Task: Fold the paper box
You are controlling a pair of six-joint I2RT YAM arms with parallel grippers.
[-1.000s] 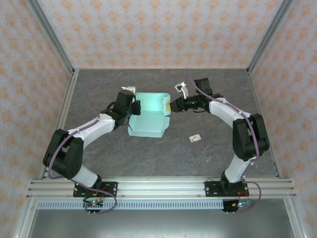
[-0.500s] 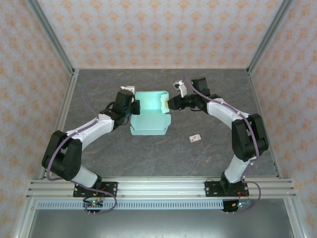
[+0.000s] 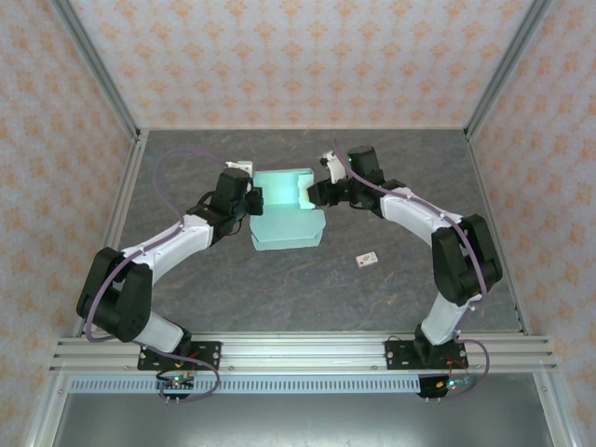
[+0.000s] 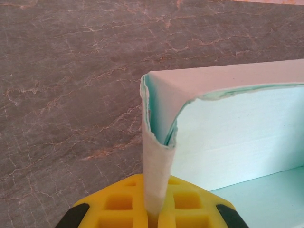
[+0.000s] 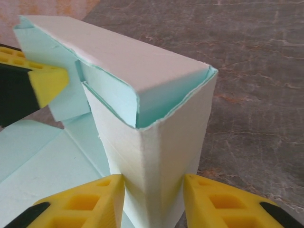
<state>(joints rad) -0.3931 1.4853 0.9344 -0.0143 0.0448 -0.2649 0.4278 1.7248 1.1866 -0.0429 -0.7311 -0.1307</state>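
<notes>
The paper box (image 3: 287,209) is pale mint-green card, half formed, lying mid-table between both arms. Its far wall stands upright and a flat panel lies toward the near side. My left gripper (image 3: 253,200) is shut on the box's left corner; in the left wrist view the pinched card edge (image 4: 156,175) rises from between the yellow fingers (image 4: 118,204). My right gripper (image 3: 312,193) is part open around the box's right corner; in the right wrist view the yellow fingers (image 5: 95,202) stand on both sides of the folded corner (image 5: 154,161). The left gripper's yellow finger shows behind the box (image 5: 47,83).
A tiny white tag with a red mark (image 3: 367,260) lies on the dark marbled table (image 3: 279,298) to the right of the box. Patterned walls and metal frame posts close in the table on three sides.
The near side of the box has swung a little to the right. The right gripper moved left toward the box's corner and the wall stands more upright.
</notes>
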